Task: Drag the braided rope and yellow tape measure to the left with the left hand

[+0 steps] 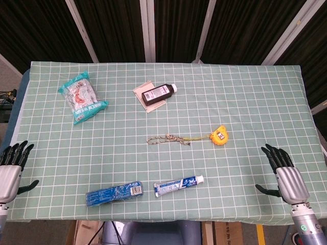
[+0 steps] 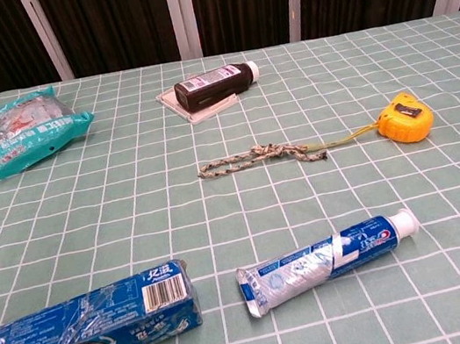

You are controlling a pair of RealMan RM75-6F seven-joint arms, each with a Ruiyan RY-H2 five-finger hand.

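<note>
1. Left hand (image 1: 11, 171) at the table's left edge, fingers spread, holding nothing; well apart from the rope; right hand (image 1: 286, 176) likewise spread and empty at the right edge.
2. Braided rope (image 2: 250, 159) lies mid-table, stretched left-right; a thin yellow cord joins its right end to the yellow tape measure (image 2: 405, 117).
3. Rope looks soft, limp, light; likely bunches if pushed, so pull it; tape measure hard-cased, probably slides easily on the checked tablecloth (image 1: 245, 102).
4. Best hold, judging: pinch the rope's left end; case should trail behind.
</note>
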